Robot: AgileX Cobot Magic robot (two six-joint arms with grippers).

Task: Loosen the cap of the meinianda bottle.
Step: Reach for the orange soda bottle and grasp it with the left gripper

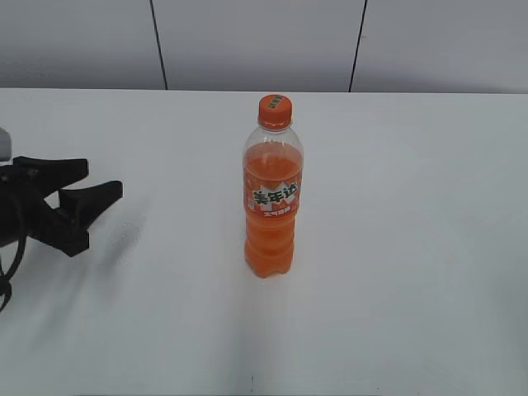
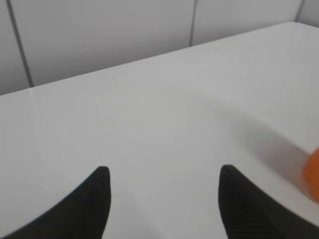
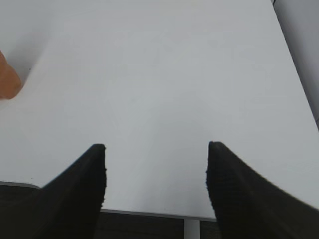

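The meinianda bottle stands upright in the middle of the white table, full of orange liquid, with an orange label. Its orange ribbed cap sits on the neck. My left gripper is open and empty at the table's left side, well left of the bottle. In the left wrist view its jaws are spread apart and a blurred orange bit of the bottle shows at the right edge. My right gripper is open and empty near the table's front edge; an orange bit of the bottle shows at its far left. The right gripper is out of the exterior view.
The white table ends at a grey panelled wall behind. The right wrist view shows the table's near edge just under the jaws and its right edge at the upper right.
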